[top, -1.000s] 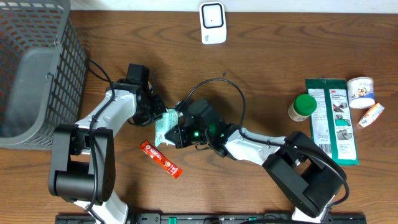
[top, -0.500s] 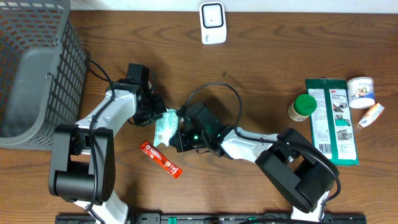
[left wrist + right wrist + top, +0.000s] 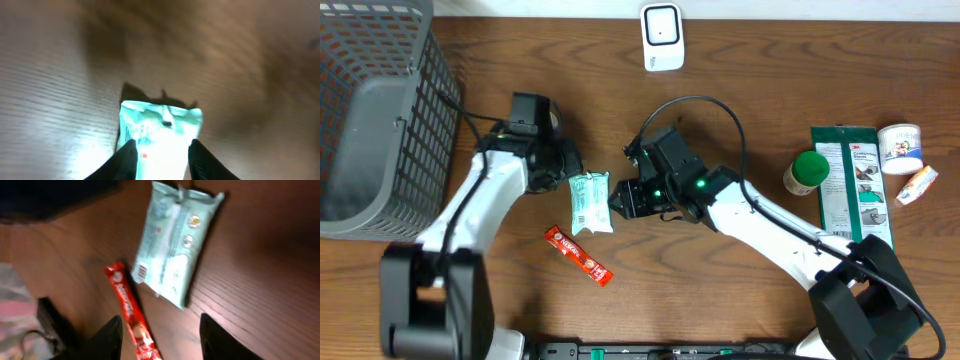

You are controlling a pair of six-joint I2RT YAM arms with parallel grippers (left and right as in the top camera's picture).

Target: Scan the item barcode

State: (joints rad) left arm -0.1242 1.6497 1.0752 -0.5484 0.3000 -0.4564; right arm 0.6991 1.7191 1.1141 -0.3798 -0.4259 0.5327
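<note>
The pale green packet (image 3: 588,201) is being rested flat on the table (image 3: 740,110), between the left gripper (image 3: 569,174) and right gripper (image 3: 620,198). Nothing is being gripped; both claws are being held open, probably so a better hold is being found for scanning.

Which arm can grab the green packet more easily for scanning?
Probably the left. The left gripper is open and straddles the end of the light green packet in its wrist view. The right gripper is open too, but the packet lies ahead of it, apart.
</note>
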